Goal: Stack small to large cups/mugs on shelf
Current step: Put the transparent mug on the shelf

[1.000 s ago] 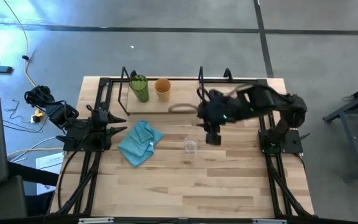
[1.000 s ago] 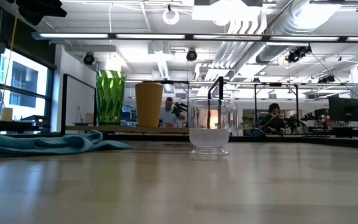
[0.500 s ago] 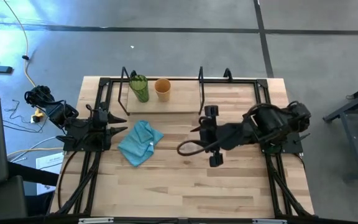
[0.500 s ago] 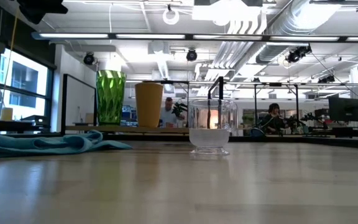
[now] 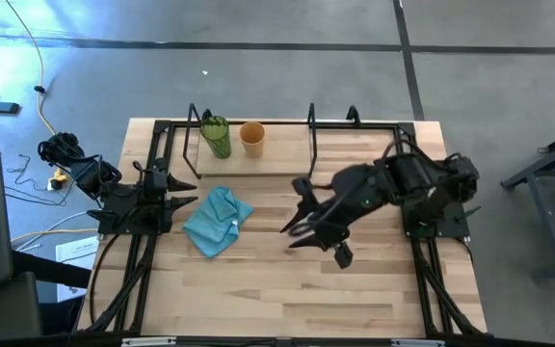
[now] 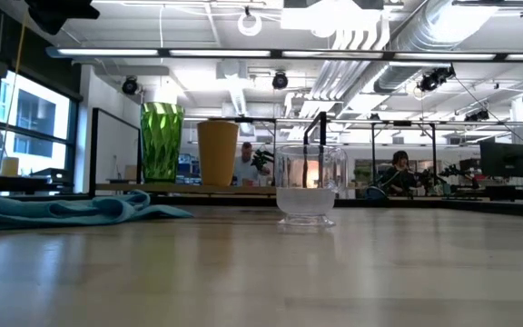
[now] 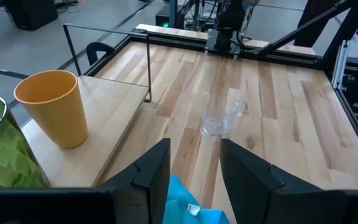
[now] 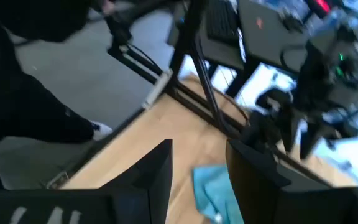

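The green tumbler [image 5: 217, 137] and the orange cup [image 5: 251, 137] stand upright side by side on the left part of the shelf's plank [image 5: 277, 166]. The small clear glass cup [image 6: 307, 195] stands upright on the tabletop in front of the shelf. In the high view it is largely covered by my right arm. My right gripper [image 5: 295, 217] hovers open above the cup, pointing toward the table's left, and is too high to enter the low view. My left gripper [image 7: 194, 163] waits open at the table's left edge, facing the shelf and the glass cup [image 7: 219, 118].
A light blue cloth [image 5: 217, 220] lies crumpled on the tabletop left of the glass cup, between it and the left arm. The shelf's black wire posts [image 5: 312, 120] rise at its ends. Bare wood spreads across the table's near half.
My right arm has swung away from the shelf's right end toward the table's middle and near side. Its gripper has turned from pointing down to pointing toward the table's left. The glass cup and both cups on the shelf have stayed in place.
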You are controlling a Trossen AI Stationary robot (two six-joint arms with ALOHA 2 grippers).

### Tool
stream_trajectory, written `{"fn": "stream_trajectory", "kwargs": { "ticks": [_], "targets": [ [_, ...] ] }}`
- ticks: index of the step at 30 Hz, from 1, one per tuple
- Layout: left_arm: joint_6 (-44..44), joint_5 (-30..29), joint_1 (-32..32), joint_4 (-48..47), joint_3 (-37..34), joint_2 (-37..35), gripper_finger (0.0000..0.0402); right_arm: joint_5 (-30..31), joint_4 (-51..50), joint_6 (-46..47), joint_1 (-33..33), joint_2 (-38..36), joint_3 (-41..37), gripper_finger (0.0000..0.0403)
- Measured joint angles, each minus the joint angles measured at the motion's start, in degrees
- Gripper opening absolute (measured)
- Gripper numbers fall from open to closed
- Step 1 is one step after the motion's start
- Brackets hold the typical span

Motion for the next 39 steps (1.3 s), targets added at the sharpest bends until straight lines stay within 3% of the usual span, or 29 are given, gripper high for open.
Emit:
{"fn": "stream_trajectory", "kwargs": {
  "ticks": [10,18,23,39],
  "targets": [
    [0.0,0.0,0.0,0.4,0.0,0.0,0.0129,-13.4,3.1,-3.7,-8.3,0.0,0.0,0.0142],
    [0.0,-0.4,0.0,0.4,0.0,0.0,0.0129,-13.7,7.7,-2.0,-15.9,1.0,0.0,0.0142],
    [0.0,-0.6,0.0,0.4,0.0,0.0,0.0129,-13.7,15.9,2.2,-19.0,3.3,0.0,0.0142],
    [0.0,-1.1,0.0,0.4,0.0,0.0,0.0129,-13.8,41.6,8.3,-21.1,13.4,0.0,0.0142]
  ]
}}
